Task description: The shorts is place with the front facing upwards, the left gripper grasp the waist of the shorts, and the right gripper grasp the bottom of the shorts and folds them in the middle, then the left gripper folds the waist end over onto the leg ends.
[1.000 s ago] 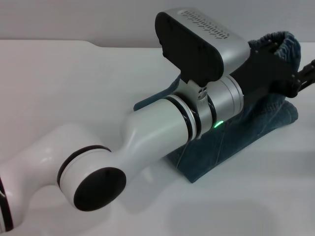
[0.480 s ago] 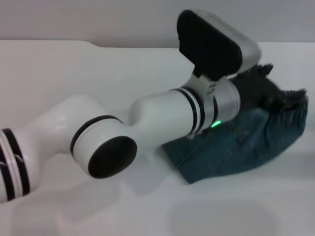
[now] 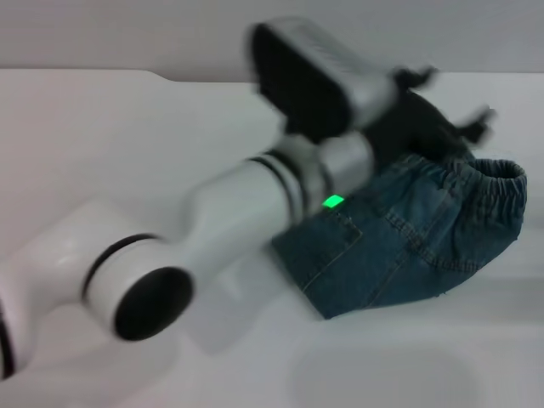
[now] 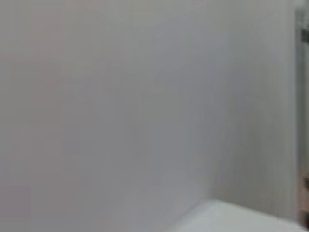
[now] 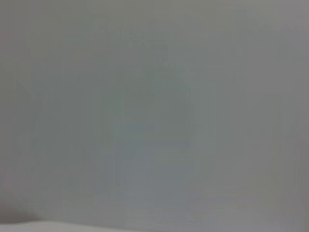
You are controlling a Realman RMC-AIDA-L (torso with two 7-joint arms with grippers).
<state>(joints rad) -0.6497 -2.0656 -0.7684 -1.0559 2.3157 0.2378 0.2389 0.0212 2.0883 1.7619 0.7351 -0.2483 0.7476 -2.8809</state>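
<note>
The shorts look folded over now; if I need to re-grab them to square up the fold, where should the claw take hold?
Take the shorts by the gathered waist band at their far right end. It forms a raised, bunched ridge, easier to pinch than the flat denim. Come from above: the left claw, open, hangs just behind it.

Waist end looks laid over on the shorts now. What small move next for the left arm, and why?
Probably pull the left gripper up and back toward the robot. The shorts lie folded on the table, with the elastic waist resting on top at the right. The gripper sits above and behind the fabric and appears to hold nothing, so clearing it away seems safe. The right gripper is out of view.
</note>
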